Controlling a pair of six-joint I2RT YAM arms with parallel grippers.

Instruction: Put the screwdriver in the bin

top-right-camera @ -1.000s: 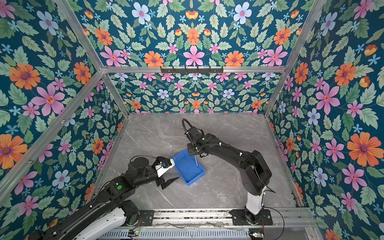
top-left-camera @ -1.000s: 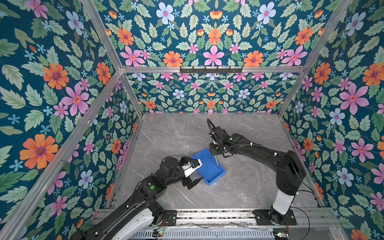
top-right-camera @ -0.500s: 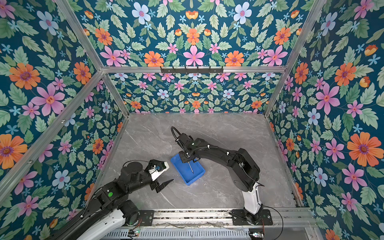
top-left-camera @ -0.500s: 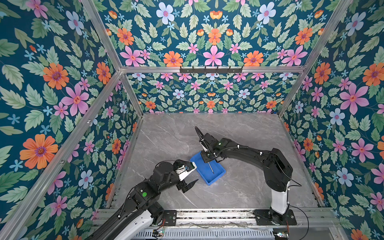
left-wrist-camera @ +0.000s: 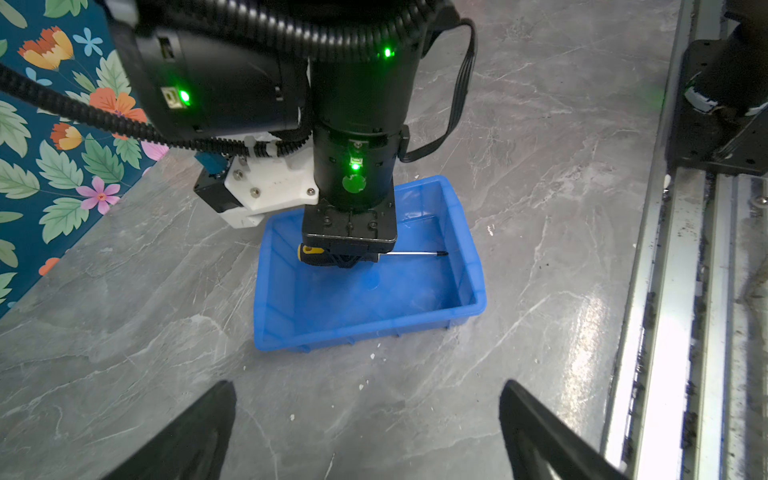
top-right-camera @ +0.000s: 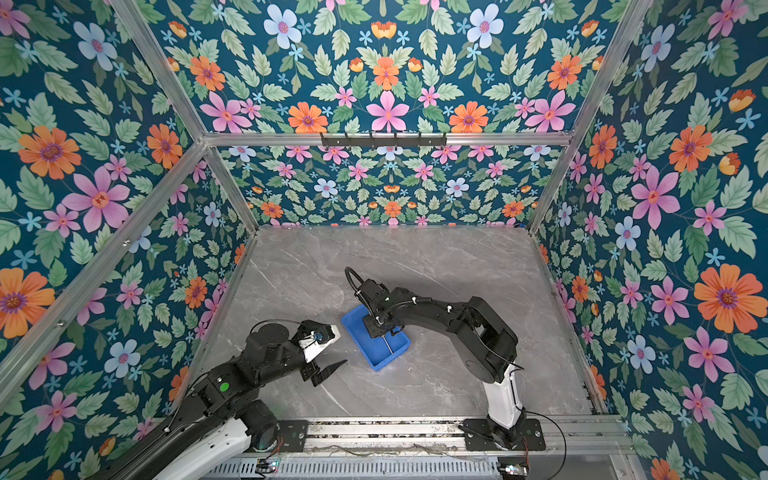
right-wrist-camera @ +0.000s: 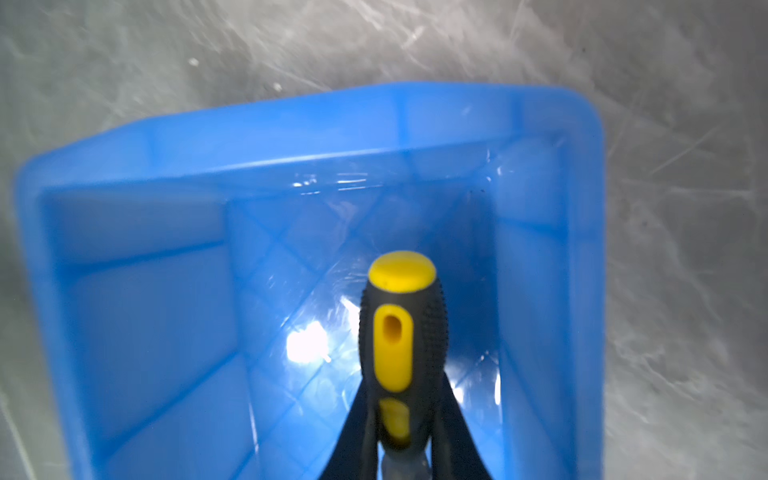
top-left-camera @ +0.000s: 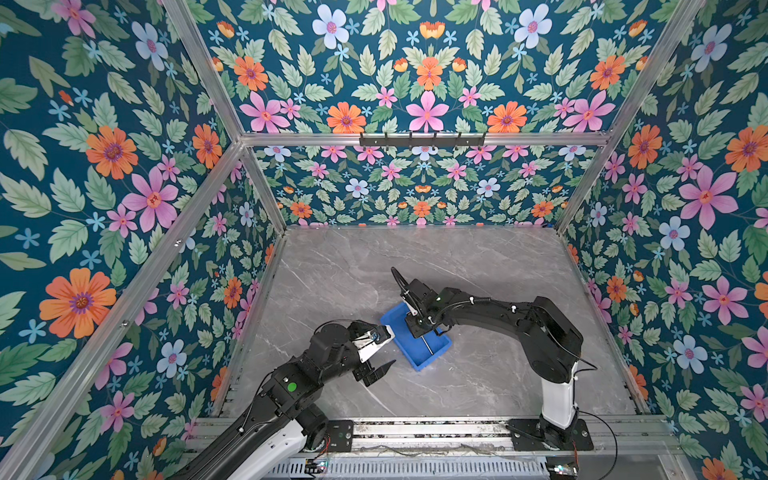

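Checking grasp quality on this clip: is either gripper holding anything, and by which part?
The right gripper holds the screwdriver by its black-and-yellow handle, over the bin. The left gripper is open and empty.

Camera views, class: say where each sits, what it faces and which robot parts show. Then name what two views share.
Top views: high above the front rail, looking down on the table, left arm, right arm, open left gripper and bin.
Left wrist: on the left arm, facing the bin; shows its own fingertips and the right gripper shut on the screwdriver.
Right wrist: on the right arm, looking along its fingers at the screwdriver handle over the bin floor.
Shared: both wrist views show screwdriver and bin.
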